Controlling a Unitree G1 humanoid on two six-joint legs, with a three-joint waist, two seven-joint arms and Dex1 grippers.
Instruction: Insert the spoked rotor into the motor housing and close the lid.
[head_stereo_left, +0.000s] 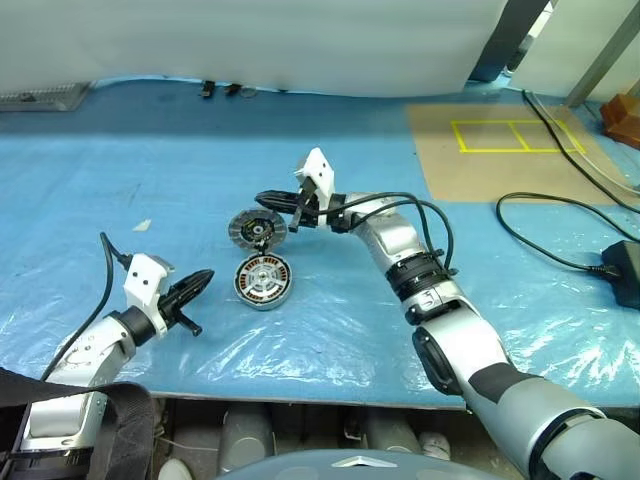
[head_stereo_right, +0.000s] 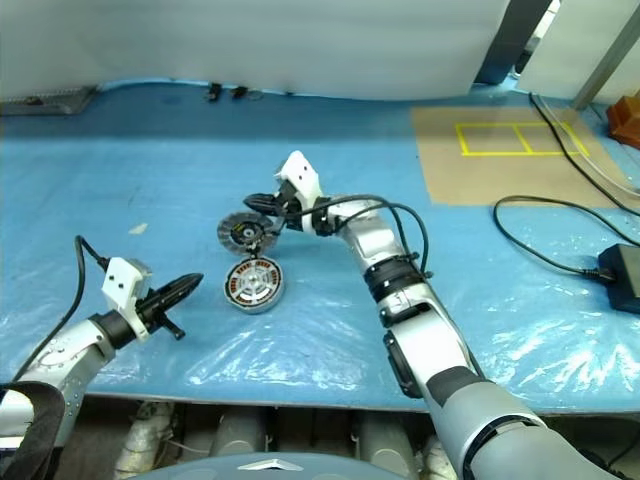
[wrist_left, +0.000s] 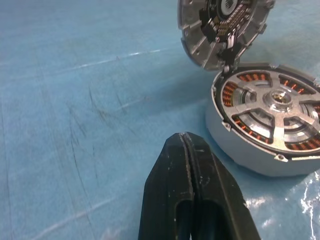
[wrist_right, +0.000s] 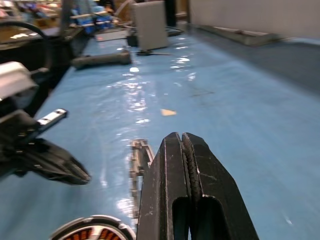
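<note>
1. Motor housing (head_stereo_left: 263, 282): sits flat on the blue-covered desk (head_stereo_left: 330, 200), near the front edge and about midway across. Copper-orange windings are visible in a ring through the gaps of the part seated in it.
2. Spoked rotor (wrist_left: 275, 110): lies inside the housing, silver spokes and central hub facing up, as seen in the left wrist view.
3. Lid (head_stereo_left: 257, 229): off the desk, standing on edge just behind the housing, its dark segmented face turned toward the robot. In the left wrist view its lower edge appears close above the housing rim; contact cannot be confirmed.
4. Right gripper (head_stereo_left: 268, 200): reaches in level from the right, fingers shut on nothing, just behind the lid.
5. Left gripper (head_stereo_left: 203, 279): hangs above the desk to the left of the housing, tips pointing toward it, apart from it. Its fingers are pressed together with nothing between them.
6. Other items: a black cable (head_stereo_left: 560, 235) loops across the desk's right side, near a brown board marked with yellow tape (head_stereo_left: 515, 137).
</note>
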